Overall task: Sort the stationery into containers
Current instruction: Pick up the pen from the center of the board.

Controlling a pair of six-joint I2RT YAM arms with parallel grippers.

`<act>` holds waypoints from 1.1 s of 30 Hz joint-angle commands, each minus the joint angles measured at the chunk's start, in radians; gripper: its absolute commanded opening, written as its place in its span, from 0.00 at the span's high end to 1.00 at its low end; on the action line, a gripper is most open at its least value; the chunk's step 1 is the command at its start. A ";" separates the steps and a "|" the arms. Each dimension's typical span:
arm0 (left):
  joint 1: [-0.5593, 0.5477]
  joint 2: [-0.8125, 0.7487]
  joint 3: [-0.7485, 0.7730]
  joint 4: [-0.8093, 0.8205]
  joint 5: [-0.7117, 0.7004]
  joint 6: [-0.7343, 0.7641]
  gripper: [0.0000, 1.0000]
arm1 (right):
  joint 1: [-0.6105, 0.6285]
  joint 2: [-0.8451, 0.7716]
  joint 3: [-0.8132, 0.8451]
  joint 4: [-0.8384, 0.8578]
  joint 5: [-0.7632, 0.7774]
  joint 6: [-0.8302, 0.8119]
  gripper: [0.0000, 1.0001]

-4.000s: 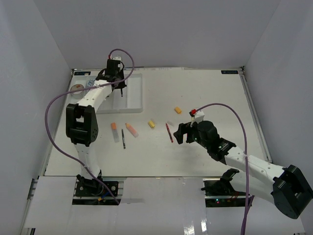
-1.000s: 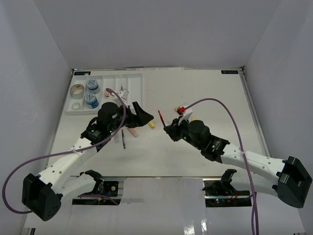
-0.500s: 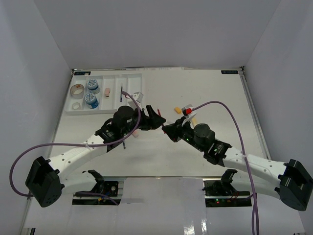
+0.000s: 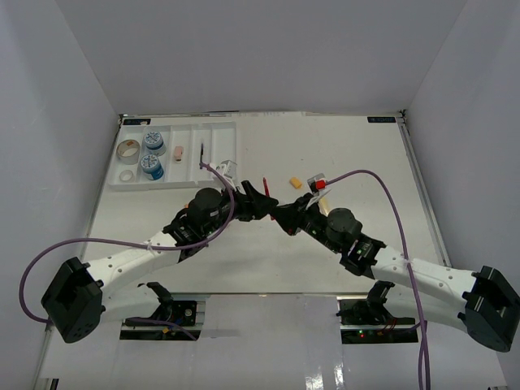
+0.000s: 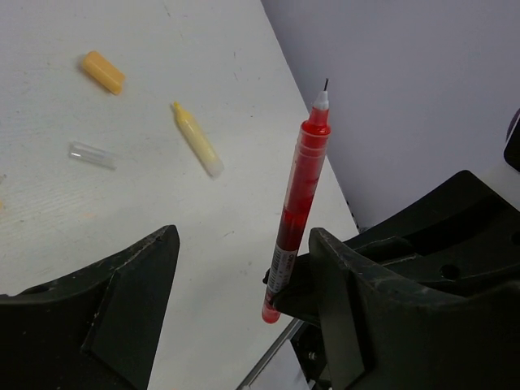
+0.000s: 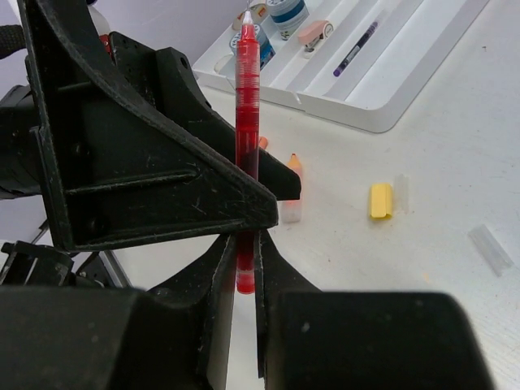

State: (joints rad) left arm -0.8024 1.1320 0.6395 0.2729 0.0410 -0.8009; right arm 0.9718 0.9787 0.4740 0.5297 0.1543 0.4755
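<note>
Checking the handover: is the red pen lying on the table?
No: the red pen stands upright off the table, its lower end pinched in the jaws of the right gripper.

Bright, even overhead light in all 3 views. Table near-white, slightly washed out; shadows under the arms soft & faint. Glare on the glossy strip at the front edge. Wrist cams: red pen sharp, closest black fingers blurred.
</note>
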 commanded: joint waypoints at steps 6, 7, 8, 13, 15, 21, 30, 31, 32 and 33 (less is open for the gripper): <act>-0.017 -0.012 -0.035 0.149 -0.020 -0.012 0.29 | 0.007 -0.017 -0.023 0.102 0.005 0.028 0.92; -0.018 -0.011 -0.037 0.152 -0.020 -0.012 0.30 | 0.008 -0.015 -0.025 0.104 0.004 0.029 0.92; -0.020 -0.009 -0.040 0.155 -0.018 -0.014 0.30 | 0.007 -0.011 -0.025 0.105 0.004 0.031 0.92; -0.021 -0.006 -0.044 0.167 -0.013 -0.014 0.34 | 0.008 -0.005 -0.025 0.113 -0.002 0.035 0.92; -0.023 -0.003 -0.044 0.167 -0.013 -0.014 0.35 | 0.007 -0.006 -0.026 0.112 -0.002 0.035 0.92; -0.026 0.005 -0.047 0.172 -0.015 -0.009 0.41 | 0.008 -0.006 -0.026 0.113 -0.006 0.035 0.92; -0.030 0.009 -0.072 0.244 -0.012 -0.006 0.43 | 0.007 -0.005 -0.029 0.122 -0.016 0.044 0.92; -0.031 0.012 -0.073 0.250 -0.010 -0.006 0.43 | 0.007 -0.003 -0.029 0.125 -0.019 0.046 0.92; -0.031 0.015 -0.074 0.255 -0.009 -0.006 0.43 | 0.007 -0.003 -0.031 0.127 -0.019 0.046 0.92; -0.032 0.018 -0.072 0.256 -0.007 -0.006 0.44 | 0.007 -0.003 -0.032 0.130 -0.021 0.048 0.92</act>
State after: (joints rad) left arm -0.8253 1.1450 0.5728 0.4835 0.0334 -0.8124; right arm 0.9722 0.9741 0.4465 0.5808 0.1375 0.5137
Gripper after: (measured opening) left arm 0.567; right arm 0.154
